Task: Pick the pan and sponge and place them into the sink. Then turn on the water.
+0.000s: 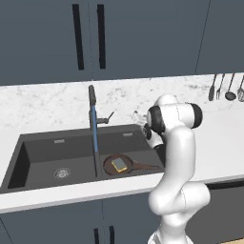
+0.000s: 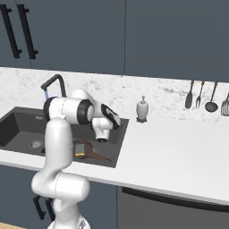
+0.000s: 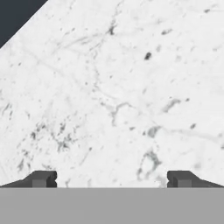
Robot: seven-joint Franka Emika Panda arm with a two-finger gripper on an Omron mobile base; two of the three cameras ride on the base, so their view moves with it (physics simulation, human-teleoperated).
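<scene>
Pan [image 1: 117, 165] and sponge [image 1: 119, 164] are lying in the sink [image 1: 43, 157], below the claw [image 3: 112, 179] and a bit to its left, with the sponge sitting in the pan. Water [image 1: 95, 128] is running down from the faucet [image 1: 92, 102]. Claw fingers [image 3: 41, 178] are standing wide apart, holding nothing, facing white marble.

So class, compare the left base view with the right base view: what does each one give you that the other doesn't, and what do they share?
Left base view: the faucet lever and the water falling its full length into the sink. Right base view: the white soap dispenser standing clear on the counter. Both: the pan in the right basin with the sponge lying in it, and the hanging utensils.
</scene>
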